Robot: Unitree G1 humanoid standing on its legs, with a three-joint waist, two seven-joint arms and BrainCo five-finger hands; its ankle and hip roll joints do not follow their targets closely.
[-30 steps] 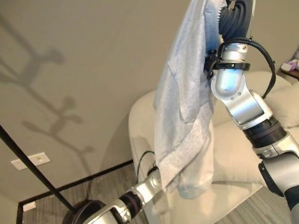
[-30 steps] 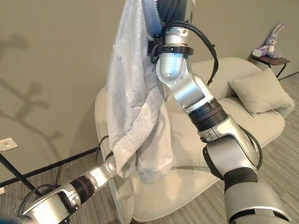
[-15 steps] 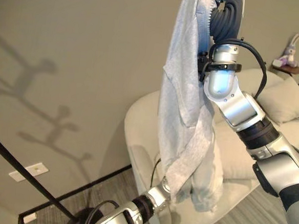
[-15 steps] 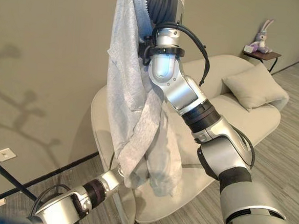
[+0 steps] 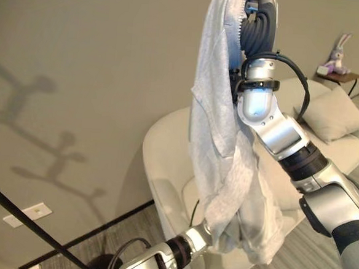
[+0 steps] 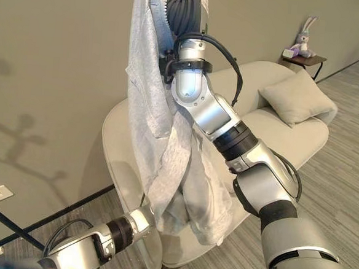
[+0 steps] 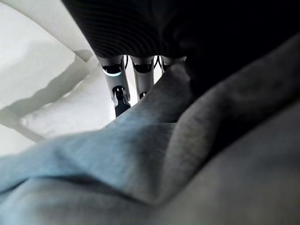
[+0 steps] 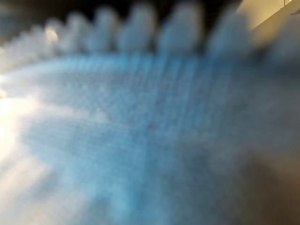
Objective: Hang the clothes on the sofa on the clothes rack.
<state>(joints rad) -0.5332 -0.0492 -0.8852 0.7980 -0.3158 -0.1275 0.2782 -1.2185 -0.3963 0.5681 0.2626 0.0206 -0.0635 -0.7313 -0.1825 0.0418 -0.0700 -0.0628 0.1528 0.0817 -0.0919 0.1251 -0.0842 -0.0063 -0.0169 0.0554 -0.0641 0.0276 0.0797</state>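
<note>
The right arm reaches high, its hand (image 5: pixel 261 17) at the top of a grey garment (image 5: pixel 219 143) that hangs in front of the sofa (image 5: pixel 165 164); I cannot tell how its fingers sit. The left hand (image 7: pixel 122 89) is low in the cloth's bottom folds, fingers buried, grip unclear. A cushion (image 5: pixel 332 114) lies on the sofa.

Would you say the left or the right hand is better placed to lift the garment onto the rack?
Probably the right: its arm is raised high with the garment draped from its top, while the left hand sits low under the hanging cloth.
</note>
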